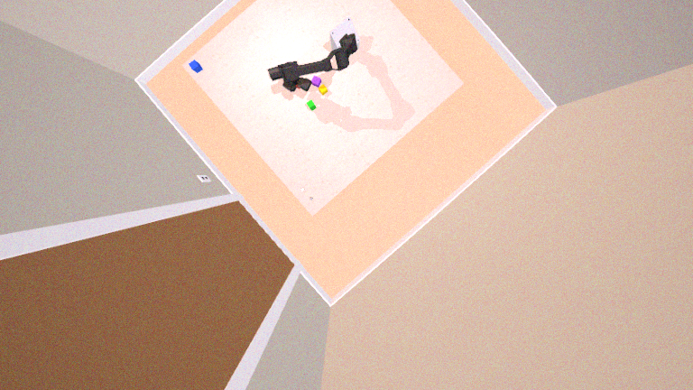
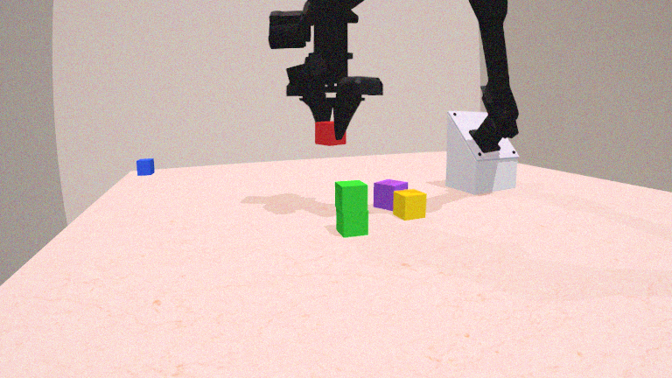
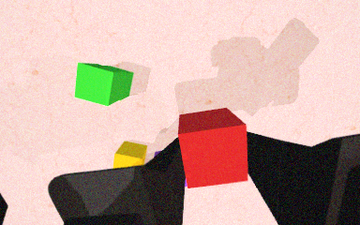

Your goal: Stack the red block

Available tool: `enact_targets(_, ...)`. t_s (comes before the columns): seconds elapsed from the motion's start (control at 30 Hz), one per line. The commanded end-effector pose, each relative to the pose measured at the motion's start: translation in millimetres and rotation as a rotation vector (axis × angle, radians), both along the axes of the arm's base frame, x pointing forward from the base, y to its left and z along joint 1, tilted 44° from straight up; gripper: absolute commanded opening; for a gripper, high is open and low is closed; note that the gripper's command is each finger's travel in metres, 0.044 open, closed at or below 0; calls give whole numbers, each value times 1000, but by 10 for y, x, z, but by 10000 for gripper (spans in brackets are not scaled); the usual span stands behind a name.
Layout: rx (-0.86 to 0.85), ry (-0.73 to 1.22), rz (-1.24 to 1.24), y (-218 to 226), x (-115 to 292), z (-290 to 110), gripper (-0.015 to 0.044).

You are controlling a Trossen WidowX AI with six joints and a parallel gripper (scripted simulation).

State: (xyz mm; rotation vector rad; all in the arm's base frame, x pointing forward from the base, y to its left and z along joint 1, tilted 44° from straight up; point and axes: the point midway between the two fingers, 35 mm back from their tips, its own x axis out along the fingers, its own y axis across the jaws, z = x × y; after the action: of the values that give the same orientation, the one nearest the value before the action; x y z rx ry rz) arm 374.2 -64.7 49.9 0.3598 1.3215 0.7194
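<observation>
The red block (image 2: 325,133) (image 3: 215,155) is held in the air between the fingertips of my gripper (image 2: 331,129) (image 3: 207,139), which is shut on it. In the top view my gripper (image 1: 298,86) mostly hides the block. The green tower (image 2: 352,209) (image 1: 310,105) (image 3: 95,84) is two green blocks, one on the other, and stands upright, its upper block set slightly off the lower. The red block hangs higher than the tower top and behind it in the exterior view. In the wrist view the tower is up and left of the red block, apart from it.
A purple block (image 1: 316,80) (image 2: 389,194) and a yellow block (image 1: 322,89) (image 2: 409,204) (image 3: 129,159) lie close together beside the tower, toward the arm's base (image 2: 463,165). A blue block (image 1: 195,66) (image 2: 144,166) lies far off near the table's corner.
</observation>
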Motion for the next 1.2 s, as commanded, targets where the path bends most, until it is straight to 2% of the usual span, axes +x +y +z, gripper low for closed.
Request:
enact_targets(0.0,9,-15,-4,269,113,303,0)
enact_targets(0.33,35,-17,4,815,191,782,0)
enact_targets(1.17,37,-18,4,1109,228,466,0)
